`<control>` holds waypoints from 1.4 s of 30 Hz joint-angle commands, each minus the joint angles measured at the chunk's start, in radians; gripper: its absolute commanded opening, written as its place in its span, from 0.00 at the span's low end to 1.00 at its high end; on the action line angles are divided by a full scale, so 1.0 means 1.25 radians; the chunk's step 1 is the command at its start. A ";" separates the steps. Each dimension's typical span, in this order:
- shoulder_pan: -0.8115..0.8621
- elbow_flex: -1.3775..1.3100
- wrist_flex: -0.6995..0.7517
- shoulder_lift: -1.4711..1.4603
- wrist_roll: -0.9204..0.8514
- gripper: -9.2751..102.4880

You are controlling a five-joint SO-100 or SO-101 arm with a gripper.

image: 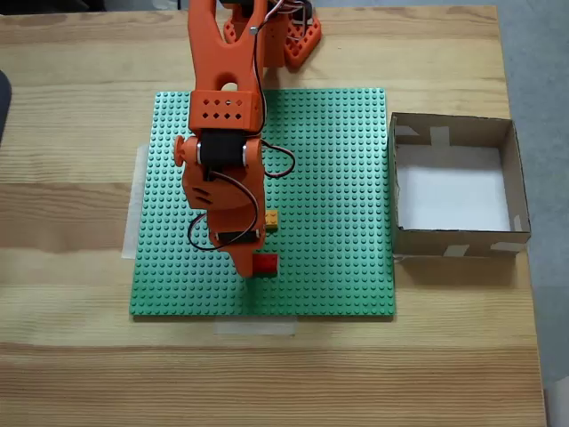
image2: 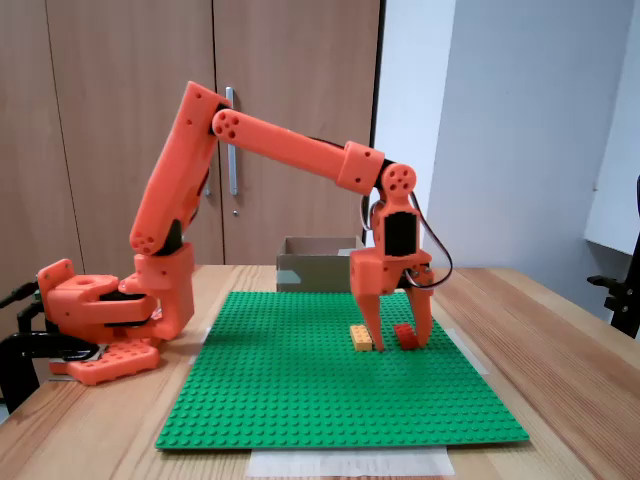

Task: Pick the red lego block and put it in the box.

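A side-on fixed view shows the orange arm [image2: 270,140] reaching out over the green baseplate [image2: 330,400], with the hand [image2: 396,342] lowered to the plate. The two fingers are spread apart, and the red brick [image2: 404,335] is seen between them, resting on the plate. Whether the fingers touch the brick cannot be told. In the top-down fixed view the red brick [image: 265,263] is partly hidden under the hand [image: 245,263], only its right end showing. One yellow brick [image2: 360,337] lies just beside the red brick, outside the fingers; from above it [image: 271,220] is seen further up the plate than the red brick.

One red brick, one yellow brick, one plate and one box are counted. The box [image: 513,169], open and white inside, stands on the desk [image: 71,374] touching the plate's right edge in the top-down view, well apart from the red brick.
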 commanded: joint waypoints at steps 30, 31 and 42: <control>-0.028 -0.026 0.012 0.106 0.028 0.29; -0.033 -0.025 0.012 0.104 0.033 0.29; -0.038 -0.097 0.020 0.023 0.056 0.28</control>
